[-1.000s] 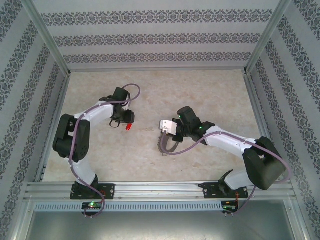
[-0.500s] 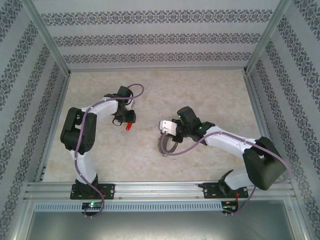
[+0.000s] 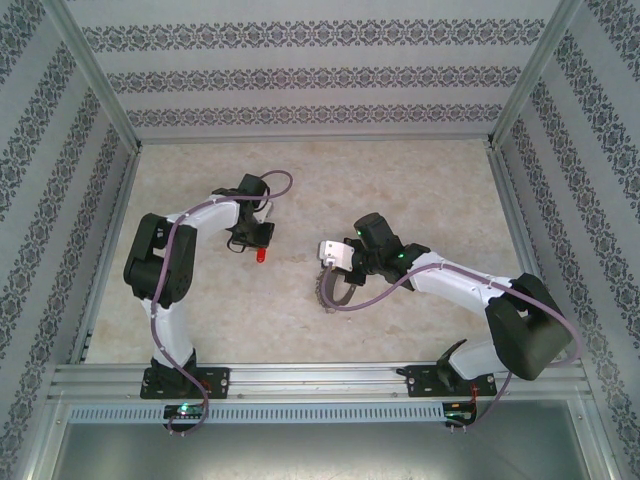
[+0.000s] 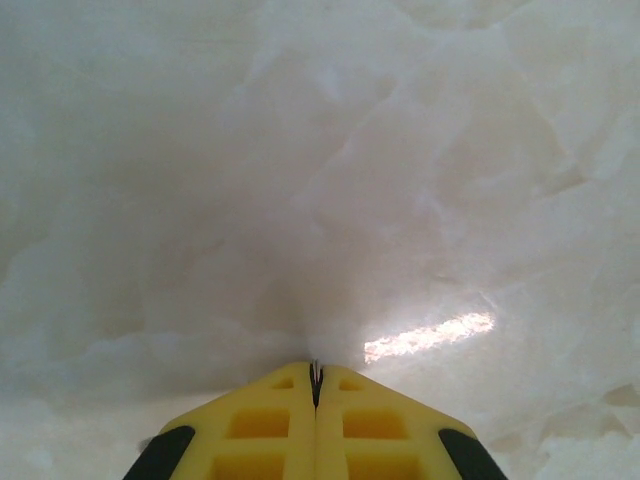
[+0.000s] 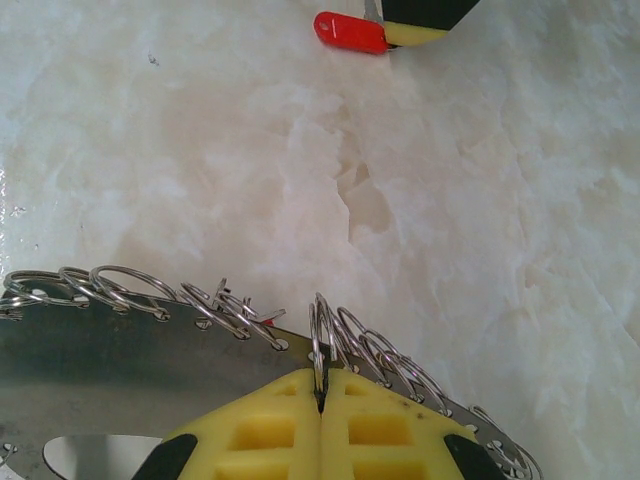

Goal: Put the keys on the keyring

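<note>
Here, the right fingers (image 5: 262,432) are pressed fully together on one split ring (image 5: 318,330) of the keyring (image 5: 150,345), a silvery strip hung with wire loops, apparently steadying it over the bench (image 5: 450,200) so a loop stands upright and reachable. Across the gap, the left fingers (image 4: 262,425) are likewise closed, a thin metal sliver showing in their seam. From the right wrist, the red-headed key (image 5: 348,32) juts from them sideways, well apart from the ring, seemingly only just gripped
</note>
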`<state>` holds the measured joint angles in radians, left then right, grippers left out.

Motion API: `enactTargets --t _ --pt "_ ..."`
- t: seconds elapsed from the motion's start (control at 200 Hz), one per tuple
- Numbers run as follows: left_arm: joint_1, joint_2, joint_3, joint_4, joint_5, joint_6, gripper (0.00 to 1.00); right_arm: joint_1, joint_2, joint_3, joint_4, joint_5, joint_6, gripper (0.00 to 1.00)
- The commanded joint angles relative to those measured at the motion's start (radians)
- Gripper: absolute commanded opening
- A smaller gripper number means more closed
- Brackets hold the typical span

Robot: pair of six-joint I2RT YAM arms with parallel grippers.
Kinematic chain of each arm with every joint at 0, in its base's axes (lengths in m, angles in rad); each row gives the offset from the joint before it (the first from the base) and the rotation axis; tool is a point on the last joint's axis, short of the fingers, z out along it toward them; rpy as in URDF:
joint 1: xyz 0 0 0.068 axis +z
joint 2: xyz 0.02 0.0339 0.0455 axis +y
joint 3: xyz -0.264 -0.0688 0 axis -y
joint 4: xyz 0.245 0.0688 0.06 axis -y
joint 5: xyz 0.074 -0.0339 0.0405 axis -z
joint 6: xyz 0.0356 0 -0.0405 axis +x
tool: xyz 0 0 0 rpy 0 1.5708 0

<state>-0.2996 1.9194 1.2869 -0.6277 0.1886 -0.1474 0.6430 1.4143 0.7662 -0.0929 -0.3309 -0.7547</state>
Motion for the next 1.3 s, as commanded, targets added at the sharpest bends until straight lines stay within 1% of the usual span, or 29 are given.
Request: enactTargets --t 0.0,0.08,0.145,0.24,0.305,0.38,0.45,0.54,0.599,0.639,0.749,0.944,1.089,1.294 --pt "-0.021 -0.079 -0.013 -0.021 0.083 0.091 0.0 -0.008 -0.019 0.008 0.03 -0.045 0.009 0.0" --pt "-0.04 -0.153 -0.064 0.048 0.15 0.158 0.0 -0.009 -0.025 0.004 0.034 -0.066 0.001 0.0" --pt "-0.053 -0.229 -0.131 0.136 0.252 0.237 0.0 -0.008 -0.032 0.001 0.03 -0.099 -0.01 0.0" --pt "-0.078 -0.343 -0.243 0.282 0.432 0.371 0.0 -0.008 -0.032 0.004 0.013 -0.151 -0.014 0.0" --pt "-0.104 -0.394 -0.297 0.35 0.519 0.451 0.0 -0.006 -0.035 0.0 0.012 -0.174 -0.011 0.0" --pt "-0.13 -0.414 -0.336 0.395 0.596 0.564 0.0 -0.005 -0.037 -0.01 0.019 -0.195 -0.013 0.0" --pt "-0.136 -0.417 -0.375 0.439 0.671 0.666 0.0 -0.005 -0.036 -0.008 0.013 -0.217 -0.017 0.0" --pt "-0.14 -0.425 -0.425 0.52 0.776 0.758 0.0 -0.002 -0.037 -0.007 0.001 -0.245 -0.021 0.0" --pt "-0.146 -0.428 -0.45 0.569 0.821 0.805 0.0 -0.002 -0.045 -0.008 -0.006 -0.263 -0.021 0.0" --pt "-0.149 -0.426 -0.451 0.579 0.836 0.829 0.0 -0.002 -0.049 -0.008 -0.011 -0.271 -0.024 0.0" --pt "-0.158 -0.41 -0.428 0.535 0.864 0.909 0.0 -0.006 -0.054 -0.011 -0.005 -0.311 -0.03 0.0" --pt "-0.164 -0.426 -0.48 0.64 0.895 0.954 0.0 -0.026 -0.021 0.02 -0.049 -0.456 -0.032 0.0" --pt "-0.172 -0.427 -0.463 0.604 0.903 0.997 0.0 -0.035 -0.001 0.041 -0.087 -0.475 -0.041 0.0" --pt "-0.189 -0.423 -0.452 0.574 0.904 1.032 0.0 -0.043 0.004 0.051 -0.093 -0.49 -0.04 0.0"
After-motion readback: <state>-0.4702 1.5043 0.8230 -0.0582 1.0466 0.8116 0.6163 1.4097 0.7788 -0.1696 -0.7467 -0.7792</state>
